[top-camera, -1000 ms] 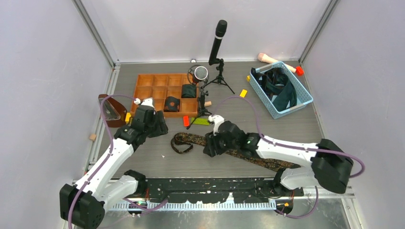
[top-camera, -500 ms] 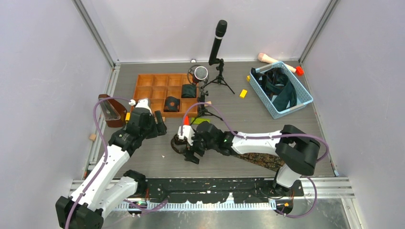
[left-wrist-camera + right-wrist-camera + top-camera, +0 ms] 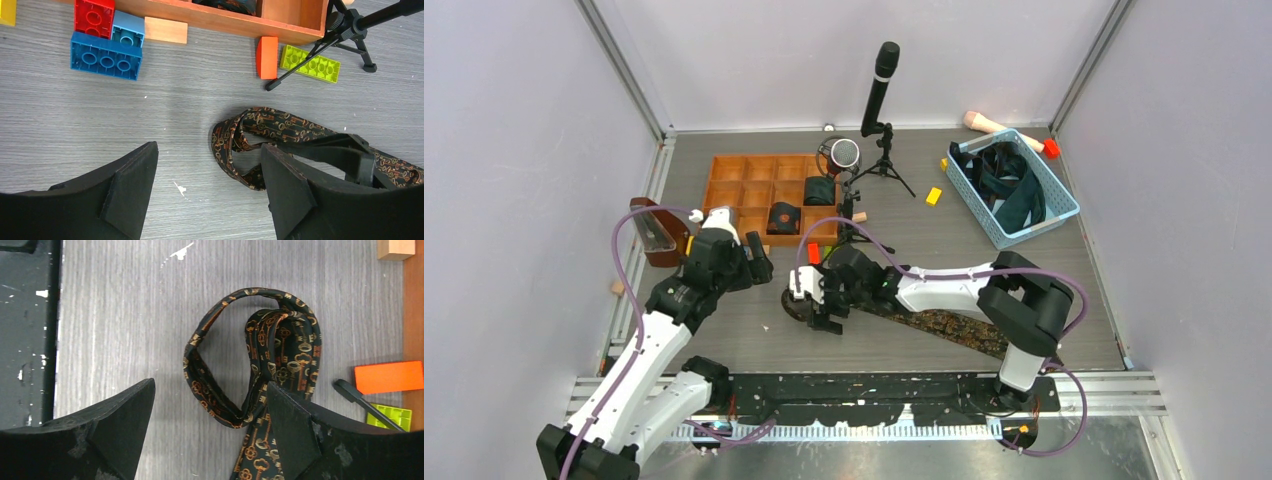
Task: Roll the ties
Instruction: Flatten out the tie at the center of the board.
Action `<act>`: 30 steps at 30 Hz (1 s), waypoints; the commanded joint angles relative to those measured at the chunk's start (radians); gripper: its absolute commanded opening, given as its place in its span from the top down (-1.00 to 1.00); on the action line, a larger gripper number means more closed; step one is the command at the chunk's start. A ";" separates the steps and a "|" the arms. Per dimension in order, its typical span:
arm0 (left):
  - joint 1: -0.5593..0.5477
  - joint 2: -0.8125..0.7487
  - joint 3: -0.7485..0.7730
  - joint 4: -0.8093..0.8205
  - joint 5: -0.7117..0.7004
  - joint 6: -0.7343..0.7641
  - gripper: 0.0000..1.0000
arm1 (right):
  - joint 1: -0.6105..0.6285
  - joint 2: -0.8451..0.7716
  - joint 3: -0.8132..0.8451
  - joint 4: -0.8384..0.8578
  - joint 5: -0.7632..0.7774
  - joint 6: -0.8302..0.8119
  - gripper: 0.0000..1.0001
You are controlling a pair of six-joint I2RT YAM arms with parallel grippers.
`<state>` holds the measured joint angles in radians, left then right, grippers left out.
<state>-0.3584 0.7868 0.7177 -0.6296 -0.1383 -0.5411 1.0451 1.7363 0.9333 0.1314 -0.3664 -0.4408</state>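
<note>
A black tie with brown-gold key pattern (image 3: 944, 324) lies across the table, its narrow end curled in a loose loop (image 3: 250, 360) (image 3: 250, 137). My right gripper (image 3: 821, 312) is open and empty just above the loop, its jaws straddling the loop's near side. My left gripper (image 3: 746, 268) is open and empty, left of the loop and above the table. Two rolled dark ties (image 3: 784, 218) (image 3: 820, 190) sit in compartments of the wooden tray (image 3: 734, 188). More dark ties (image 3: 1012, 185) lie in the blue basket (image 3: 1064, 205).
Two microphone tripods (image 3: 876, 110) (image 3: 846, 200) stand behind the tie. Toy bricks lie by the tray front: red and blue (image 3: 102, 42), orange (image 3: 266, 57), lime (image 3: 311, 62). A brown holder (image 3: 656, 232) sits at the left edge.
My right gripper has swept left along the tie, from its middle to the looped end. My left gripper has risen slightly.
</note>
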 commanded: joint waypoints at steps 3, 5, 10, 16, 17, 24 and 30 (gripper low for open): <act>0.007 -0.021 0.006 0.019 -0.009 0.017 -0.56 | -0.027 0.034 0.067 -0.008 -0.033 -0.057 -0.76; 0.007 -0.024 0.006 0.020 -0.009 0.018 -0.56 | -0.028 0.046 0.075 -0.018 -0.034 -0.062 -0.77; 0.007 -0.023 0.003 0.025 -0.006 0.020 -0.57 | -0.028 0.063 0.092 -0.042 -0.046 -0.070 -0.77; 0.007 -0.019 0.005 0.027 -0.001 0.021 -0.57 | -0.029 0.067 0.103 -0.066 -0.059 -0.069 -0.76; 0.007 -0.020 0.005 0.027 -0.001 0.021 -0.57 | -0.027 0.059 0.101 -0.064 -0.057 -0.067 -0.75; 0.007 -0.013 0.002 0.032 -0.005 0.017 -0.57 | -0.027 0.000 0.061 -0.007 -0.033 -0.058 -0.75; 0.007 -0.013 0.005 0.033 -0.007 0.017 -0.58 | -0.026 -0.028 0.039 0.012 -0.012 -0.079 -0.75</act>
<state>-0.3576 0.7784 0.7177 -0.6281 -0.1383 -0.5381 1.0168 1.7756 0.9802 0.0887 -0.3931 -0.4957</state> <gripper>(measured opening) 0.788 0.876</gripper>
